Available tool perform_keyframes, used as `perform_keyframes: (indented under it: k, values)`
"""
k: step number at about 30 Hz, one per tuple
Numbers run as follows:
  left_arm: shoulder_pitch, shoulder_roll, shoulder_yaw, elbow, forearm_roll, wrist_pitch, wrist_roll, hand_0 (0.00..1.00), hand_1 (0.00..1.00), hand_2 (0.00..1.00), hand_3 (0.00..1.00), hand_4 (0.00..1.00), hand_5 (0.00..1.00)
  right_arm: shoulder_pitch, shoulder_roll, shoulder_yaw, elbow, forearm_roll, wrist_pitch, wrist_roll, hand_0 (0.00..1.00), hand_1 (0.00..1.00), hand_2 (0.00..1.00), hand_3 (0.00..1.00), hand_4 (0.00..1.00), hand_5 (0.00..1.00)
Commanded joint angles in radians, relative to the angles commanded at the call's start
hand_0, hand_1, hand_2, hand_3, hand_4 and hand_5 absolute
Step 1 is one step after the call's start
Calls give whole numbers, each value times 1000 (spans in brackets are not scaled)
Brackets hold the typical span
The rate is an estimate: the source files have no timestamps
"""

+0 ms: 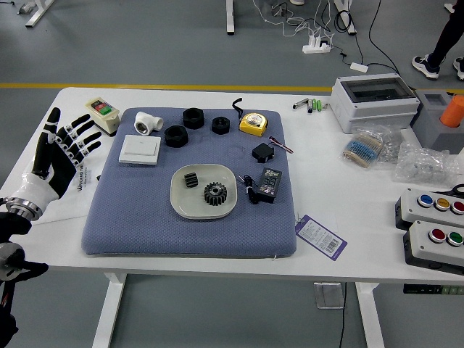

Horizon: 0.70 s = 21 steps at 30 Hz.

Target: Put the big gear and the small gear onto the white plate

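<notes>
My left hand [69, 156] is over the table's left side, left of the blue mat, with its fingers spread and nothing held. The white plate [196, 209] lies at the middle of the mat. On it are both gears: the big gear [215, 193] right of its centre, and the small gear [191, 180] toward its upper left. The two gears stand apart. My right hand is out of view.
Behind the plate, the mat [159, 235] holds a white box [139, 149], a pipe fitting, black rings and a tape measure [254, 124]. A black adapter [269, 185] sits close right of the plate. Button boxes [437, 243] stand far right. A person's legs show at the top right.
</notes>
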Motion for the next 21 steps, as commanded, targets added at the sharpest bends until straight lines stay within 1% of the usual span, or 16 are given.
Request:
perform_keyframes:
  k: [2, 3, 14, 15, 20, 21]
  values:
    - [0, 0, 0, 1, 0, 4, -5, 922, 926, 998, 923, 937, 979, 1, 0, 0, 0, 0, 0, 0, 698, 713, 763, 576, 793, 649]
    - [-2, -1, 1, 3, 1, 7, -12, 995, 998, 998, 977, 938, 980, 2, -1, 1, 0, 0, 1, 1, 697, 713, 763, 575, 793, 649]
    - [-2, -6, -2, 20, -17, 24, -36, 998, 998, 998, 998, 935, 998, 5, -2, 5, 0, 0, 2, 5, 697, 712, 763, 575, 793, 649]
    - [-2, -6, -2, 20, -13, 23, -38, 998, 998, 998, 998, 977, 998, 5, -2, 5, 0, 0, 2, 5, 697, 712, 763, 574, 793, 648]
    - [-1, -6, -3, 17, -12, 28, -52, 998, 998, 998, 998, 977, 998, 5, -2, 5, 1, 1, 2, 5, 697, 712, 763, 574, 793, 648]
    - [-1, -6, -3, 17, -13, 28, -52, 998, 998, 998, 998, 998, 998, 4, -1, 5, 0, 1, 2, 5, 697, 712, 763, 574, 793, 649]
